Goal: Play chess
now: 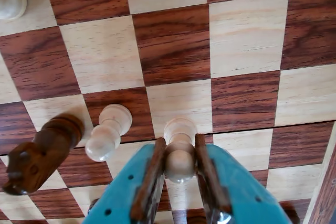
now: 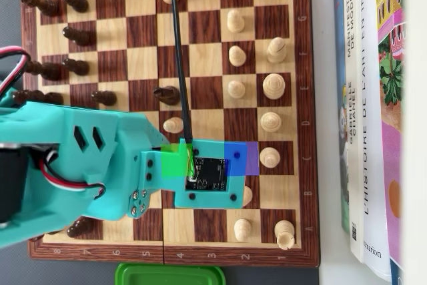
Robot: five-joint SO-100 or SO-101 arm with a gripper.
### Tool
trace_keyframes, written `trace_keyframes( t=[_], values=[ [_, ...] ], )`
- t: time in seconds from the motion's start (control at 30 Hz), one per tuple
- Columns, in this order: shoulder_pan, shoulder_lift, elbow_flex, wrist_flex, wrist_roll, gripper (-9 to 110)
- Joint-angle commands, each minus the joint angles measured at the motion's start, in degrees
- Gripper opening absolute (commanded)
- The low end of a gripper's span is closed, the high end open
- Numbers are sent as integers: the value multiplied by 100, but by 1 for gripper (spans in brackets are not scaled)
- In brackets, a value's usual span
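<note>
Between my pincer (image 1: 180, 174) pads, closed on its head, stands a white pawn (image 1: 179, 150) on the chessboard (image 2: 303, 98) by the bench's right side; lifting crooked could topple the neighbouring pawn (image 1: 107, 132) and dark knight (image 1: 39, 153).

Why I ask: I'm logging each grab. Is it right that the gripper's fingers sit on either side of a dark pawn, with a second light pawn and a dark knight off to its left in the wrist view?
Not quite. The wrist view shows the gripper flanking a light pawn, not a dark one. The rest holds: a second light pawn and a dark knight stand to its left.
</note>
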Motion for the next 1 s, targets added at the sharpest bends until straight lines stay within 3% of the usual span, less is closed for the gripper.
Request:
trace_keyframes(
  t=[0.0,0.8,0.97],
  values=[
    [105,35,-70,-79,-26,6],
    [53,-334,-97,-343,0,6],
    [35,-334,-97,-343,9,12]
  ],
)
